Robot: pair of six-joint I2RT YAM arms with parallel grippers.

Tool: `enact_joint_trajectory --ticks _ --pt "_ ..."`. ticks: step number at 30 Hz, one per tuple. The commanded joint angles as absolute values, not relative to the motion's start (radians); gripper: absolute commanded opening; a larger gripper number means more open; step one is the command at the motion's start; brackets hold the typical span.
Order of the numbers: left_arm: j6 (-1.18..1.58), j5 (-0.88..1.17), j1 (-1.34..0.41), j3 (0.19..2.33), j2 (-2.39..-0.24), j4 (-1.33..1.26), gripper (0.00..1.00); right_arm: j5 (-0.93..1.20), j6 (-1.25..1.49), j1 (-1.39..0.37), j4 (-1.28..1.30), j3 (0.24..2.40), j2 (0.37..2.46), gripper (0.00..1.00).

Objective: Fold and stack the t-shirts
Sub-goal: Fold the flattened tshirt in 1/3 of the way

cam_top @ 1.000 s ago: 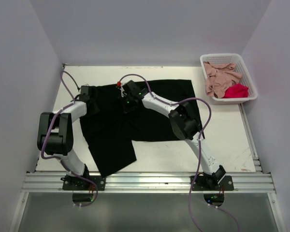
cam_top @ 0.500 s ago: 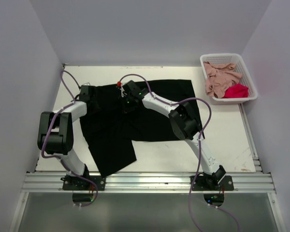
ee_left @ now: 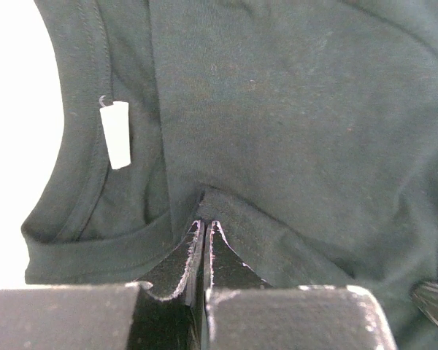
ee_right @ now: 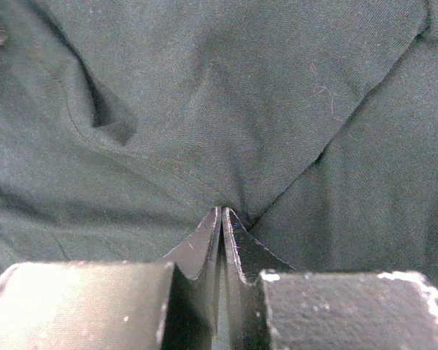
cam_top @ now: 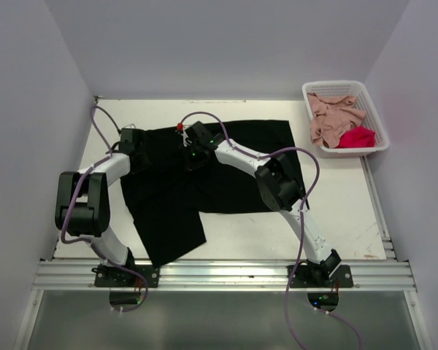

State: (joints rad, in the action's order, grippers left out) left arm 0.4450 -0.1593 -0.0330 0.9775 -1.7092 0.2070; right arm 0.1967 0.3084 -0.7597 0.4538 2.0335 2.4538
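Almost no movement since a second ago: only a slight drift of the left arm's elbow toward the left edge of the desk [cam_top: 343, 211], with cloth and basket as before. Spread across the middle of the desk, the large black t-shirt [cam_top: 226, 186], its far hem close to the far edge and one rumpled part trailing toward the near-left corner. Clamped on a raised fold of that shirt just beside the collar [ee_left: 80, 157] and its small white label [ee_left: 115, 135], the left gripper [ee_left: 204, 230], jaws pressed together on the cloth, toward the far-left part of the desk. Likewise pinching a small ridge of black fabric, the right gripper [ee_right: 221, 215], jaws closed on the cloth with no gap showing, well in from the shirt's far hem. In the far-right corner, a white lattice basket [cam_top: 334, 83], holding a dusty pink t-shirt [cam_top: 328, 117] crumpled across most of it and a bright red t-shirt [cam_top: 358, 136] bunched at its near end, touching the pink one. Both well apart from the black shirt.
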Motion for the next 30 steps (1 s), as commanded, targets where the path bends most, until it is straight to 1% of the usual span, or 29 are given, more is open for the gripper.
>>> enact_joint_trajectory --ticks 1,8,13,27,28,30 --pt "0.448 -0.166 -0.028 0.976 -1.612 0.233 0.0 0.127 0.265 -0.744 0.601 1.979 2.487 0.06" --pt "0.456 -0.156 -0.034 0.939 -1.519 0.301 0.0 0.13 0.265 -0.744 0.594 1.965 2.482 0.06" --pt "0.474 -0.137 -0.035 0.914 -1.49 0.339 0.0 0.132 0.265 -0.742 0.592 1.962 2.477 0.06" --pt "0.543 -0.057 -0.074 0.781 -1.365 0.362 0.0 0.117 0.253 -0.744 0.58 1.899 2.379 0.06" --pt "0.545 -0.058 -0.075 0.775 -1.361 0.361 0.0 0.117 0.253 -0.742 0.575 1.888 2.373 0.08" --pt "0.545 -0.071 -0.075 0.766 -1.358 0.359 0.0 0.123 0.253 -0.744 0.572 1.881 2.359 0.18"
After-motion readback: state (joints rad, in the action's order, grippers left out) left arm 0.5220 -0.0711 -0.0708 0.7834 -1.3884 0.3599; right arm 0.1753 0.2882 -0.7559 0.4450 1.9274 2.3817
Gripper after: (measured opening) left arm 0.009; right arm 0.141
